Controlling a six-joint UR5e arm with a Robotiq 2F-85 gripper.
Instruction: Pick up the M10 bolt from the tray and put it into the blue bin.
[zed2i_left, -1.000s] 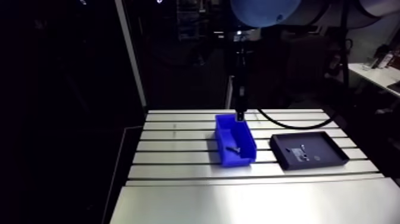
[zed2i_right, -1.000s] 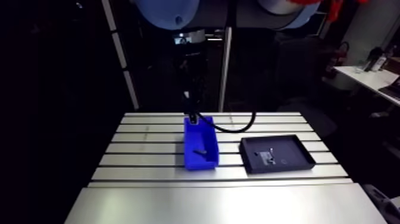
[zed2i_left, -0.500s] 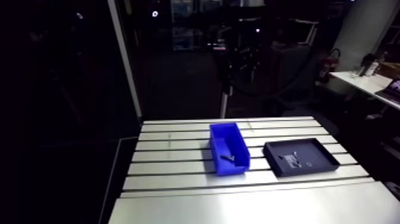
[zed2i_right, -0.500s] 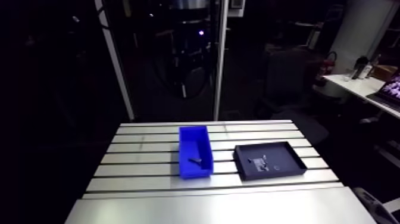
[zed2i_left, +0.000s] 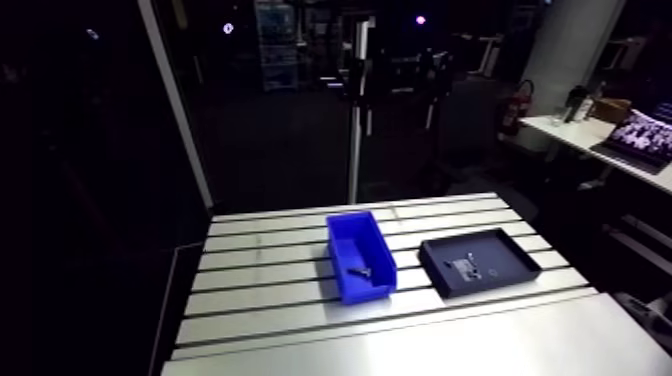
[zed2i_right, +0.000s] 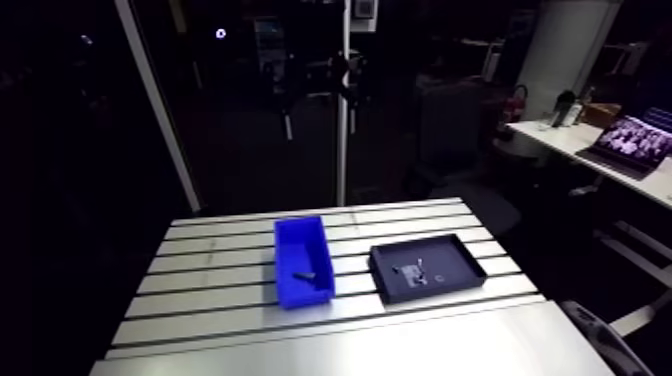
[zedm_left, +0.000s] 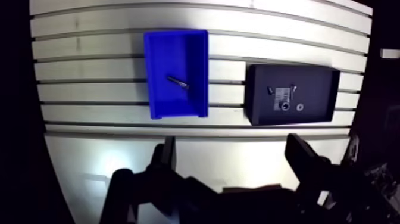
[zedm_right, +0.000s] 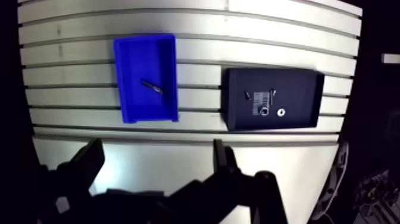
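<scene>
A dark bolt (zedm_left: 177, 82) lies slanted on the floor of the blue bin (zedm_left: 175, 107), also seen in the arm view as the bolt (zed2i_left: 360, 271) in the bin (zed2i_left: 345, 235). Beside the bin stands the black tray (zedm_left: 318, 89), holding a white label and a few small parts (zedm_left: 269, 90). In the wrist view my gripper (zedm_left: 235, 156) hangs high over the smooth front part of the table, open, with nothing between its fingers (zedm_left: 166, 158). Bin and tray lie ahead of it. The gripper does not show in the arm view.
The slotted aluminium table (zed2i_left: 260, 270) carries the bin and the tray (zed2i_left: 480, 263) side by side near its middle. A smooth plate (zed2i_left: 420, 345) forms the front part. A vertical post (zed2i_left: 353, 120) stands behind the table's far edge.
The arm view has shifted and drawn back. The gripper, earlier hanging at the bin's far end, has left that view. Bolt, bin and tray lie as before.
</scene>
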